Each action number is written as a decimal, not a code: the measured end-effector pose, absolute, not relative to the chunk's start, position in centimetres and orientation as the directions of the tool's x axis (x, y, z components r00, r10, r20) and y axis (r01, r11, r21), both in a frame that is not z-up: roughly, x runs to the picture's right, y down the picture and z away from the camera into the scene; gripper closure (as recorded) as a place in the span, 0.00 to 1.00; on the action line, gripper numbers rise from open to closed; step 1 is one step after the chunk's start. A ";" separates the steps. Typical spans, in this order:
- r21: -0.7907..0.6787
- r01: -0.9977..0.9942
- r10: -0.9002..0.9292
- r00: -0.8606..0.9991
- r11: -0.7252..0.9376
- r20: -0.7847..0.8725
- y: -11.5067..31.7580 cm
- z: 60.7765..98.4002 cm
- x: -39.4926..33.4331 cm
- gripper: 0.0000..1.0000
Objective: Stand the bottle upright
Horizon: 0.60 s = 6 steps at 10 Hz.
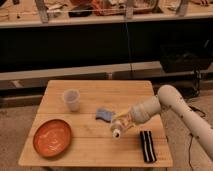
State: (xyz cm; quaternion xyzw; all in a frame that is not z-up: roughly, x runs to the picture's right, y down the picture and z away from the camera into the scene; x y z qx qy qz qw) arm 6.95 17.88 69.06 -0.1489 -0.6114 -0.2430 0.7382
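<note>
The small pale bottle (118,129) is at the middle right of the wooden table (90,150). It is tilted, with its whitish round cap (116,133) pointing down towards the table's front. My gripper (121,124) reaches in from the right on the white arm (172,102) and is shut on the bottle's body. I cannot tell whether the bottle touches the tabletop or hangs just above it.
A clear plastic cup (71,99) stands upright at the back left. An orange plate (52,137) lies at the front left. A blue object (104,114) lies just left of the gripper. A black striped object (147,145) lies at the front right.
</note>
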 end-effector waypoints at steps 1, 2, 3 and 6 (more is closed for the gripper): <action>0.078 0.545 -0.146 0.083 0.835 0.986 17.9 69.4 7.2 1.00; 0.078 0.550 -0.131 0.058 0.831 0.990 18.0 70.0 7.1 1.00; 0.079 0.556 -0.121 0.038 0.827 0.992 18.0 70.7 7.0 1.00; 0.073 0.558 -0.079 -0.014 0.827 0.997 17.9 71.3 6.9 1.00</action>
